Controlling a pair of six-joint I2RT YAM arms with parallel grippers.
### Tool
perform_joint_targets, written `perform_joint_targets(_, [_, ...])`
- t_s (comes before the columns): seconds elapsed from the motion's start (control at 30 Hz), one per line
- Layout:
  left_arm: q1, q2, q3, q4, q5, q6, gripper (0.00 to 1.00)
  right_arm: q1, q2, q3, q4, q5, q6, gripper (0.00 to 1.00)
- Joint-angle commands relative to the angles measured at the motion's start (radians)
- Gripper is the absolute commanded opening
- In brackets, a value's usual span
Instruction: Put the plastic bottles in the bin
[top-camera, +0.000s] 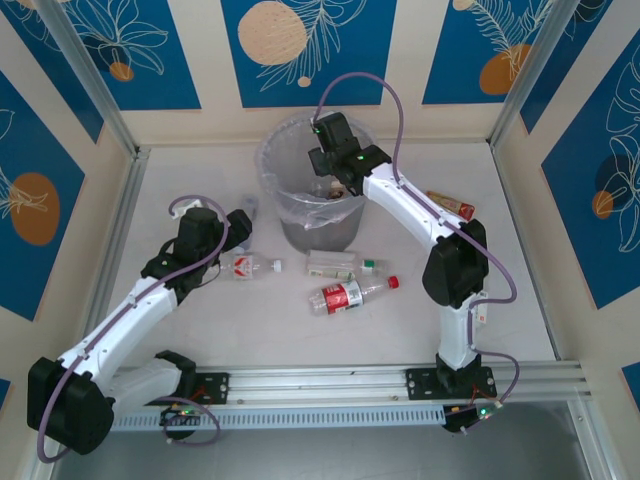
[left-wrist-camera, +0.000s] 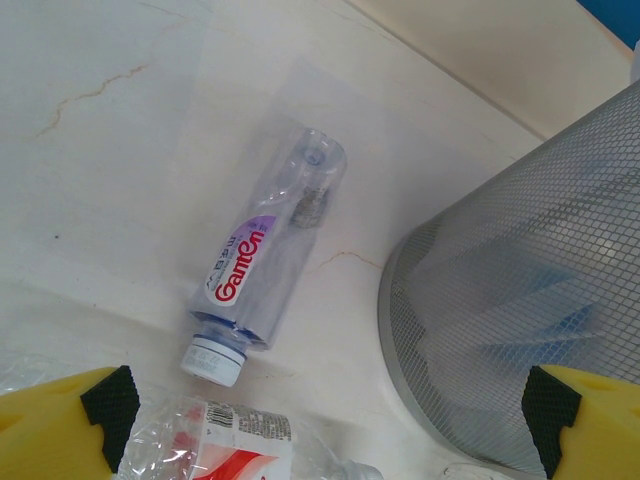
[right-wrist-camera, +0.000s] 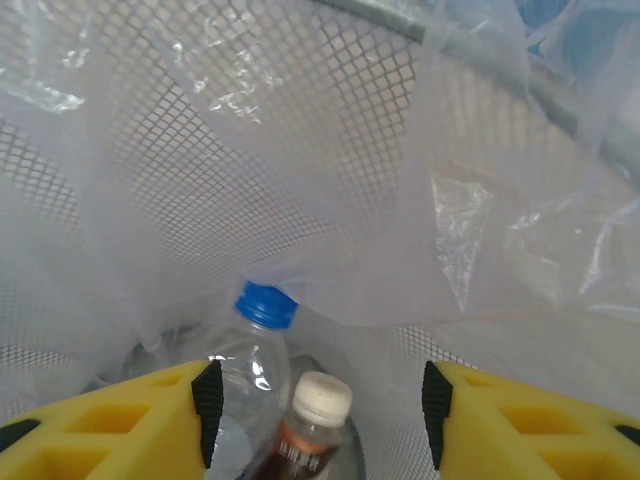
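The right claw (right-wrist-camera: 320, 410) hangs inside the bin (top-camera: 268, 165), jaws apart and grasping nothing. A blue-capped bottle (right-wrist-camera: 255, 350) and a white-capped bottle (right-wrist-camera: 318, 400) lie below it in the bin, so this looks like the drop step. The left claw (left-wrist-camera: 330, 405) is spread wide and empty above a clear bottle (left-wrist-camera: 265, 270) on the surface (left-wrist-camera: 100, 150), just beside the bin. A red-capped bottle (top-camera: 350, 293) lies nearer the arms. The next move is probably to lower the left claw and close it across the clear bottle.

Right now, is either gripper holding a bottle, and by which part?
Nothing is held: left gripper open; right gripper open above the blue-capped bottle and white-capped bottle in the bin.
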Motion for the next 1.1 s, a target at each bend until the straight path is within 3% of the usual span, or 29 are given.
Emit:
perform_joint_targets(0.0, [0.014,0.011,0.033,-0.002,0.005,-0.009,1.00,0.022,0.001,0.052,-0.033,0.038,0.008,0.58])
perform_joint_targets(0.33, [0.023,0.022,0.037,-0.051,-0.026,-0.056,1.00,0.041,-0.147,0.020,0.002,-0.053,0.099,0.63])
perform_joint_targets(0.6, [0.032,0.029,0.029,-0.064,-0.029,-0.101,1.00,0.033,-0.417,-0.293,0.269,-0.146,0.174,0.69])
perform_joint_targets(0.8, [0.038,0.031,0.015,-0.056,-0.020,-0.156,1.00,-0.021,-0.586,-0.470,0.320,-0.205,0.274,0.74])
perform_joint_targets(0.83, [0.039,0.032,0.016,-0.061,-0.020,-0.171,1.00,-0.030,-0.614,-0.502,0.332,-0.209,0.286,0.75])
perform_joint_targets(0.9, [0.039,0.033,0.017,-0.082,-0.038,-0.206,1.00,-0.052,-0.670,-0.563,0.355,-0.233,0.293,0.95])
perform_joint_targets(0.93, [0.038,0.032,0.015,-0.093,-0.051,-0.229,1.00,-0.064,-0.701,-0.605,0.372,-0.243,0.301,1.00])
perform_joint_targets(1.07, [0.040,0.024,0.000,-0.100,-0.079,-0.293,1.00,-0.113,-0.797,-0.707,0.385,-0.232,0.360,1.00])
